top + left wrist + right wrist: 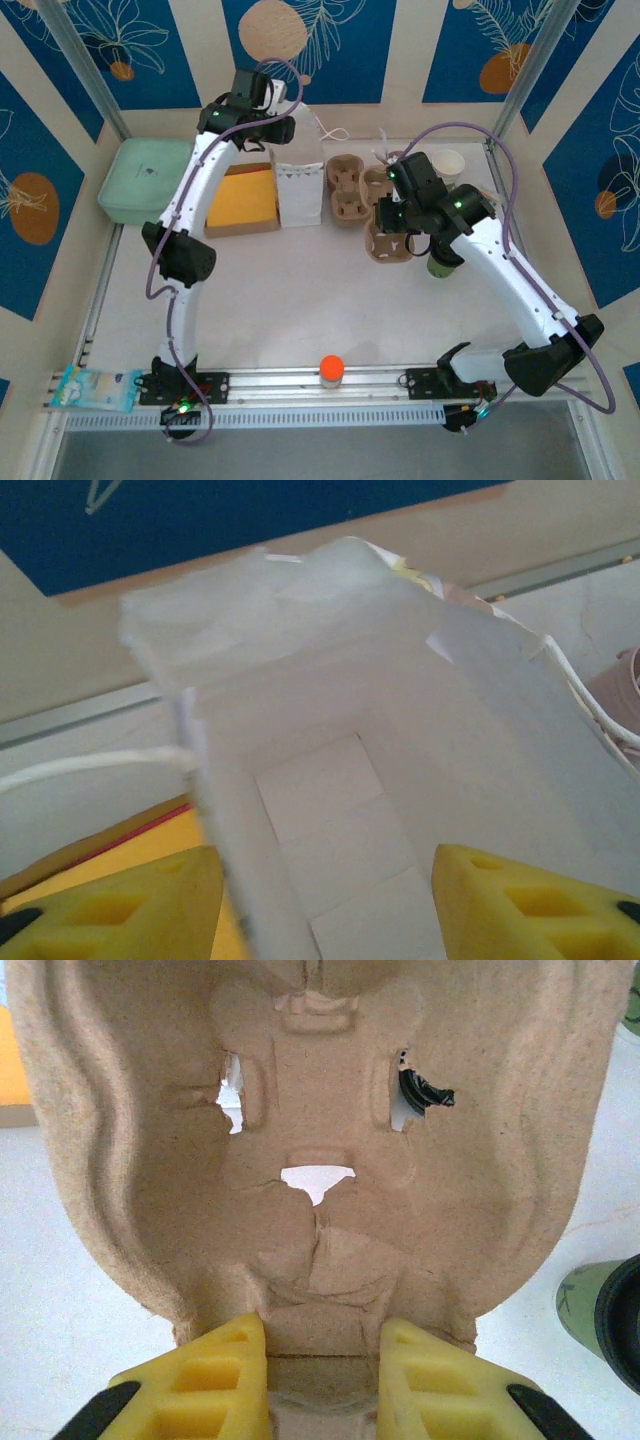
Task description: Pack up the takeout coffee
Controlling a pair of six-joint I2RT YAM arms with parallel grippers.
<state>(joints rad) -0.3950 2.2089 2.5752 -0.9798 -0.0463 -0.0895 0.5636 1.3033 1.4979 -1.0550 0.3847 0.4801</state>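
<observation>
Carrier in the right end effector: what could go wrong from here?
1. The right end effector pinches the carrier only at its narrow middle; the pulp might tear or slip.
2. The lidded cup stands close beside the carrier; a swing could tip it.
3. The left end effector straddles a wall of the bag; thin paper may crumple.

I can't make out any readable text, brand or number from my feeds. The mint-green lidded box [146, 180] has a small dark mark on its lid, too small for me to read. The blue-and-white packet [95, 388] lying by the near rail carries printing, but it's illegible to me.
</observation>
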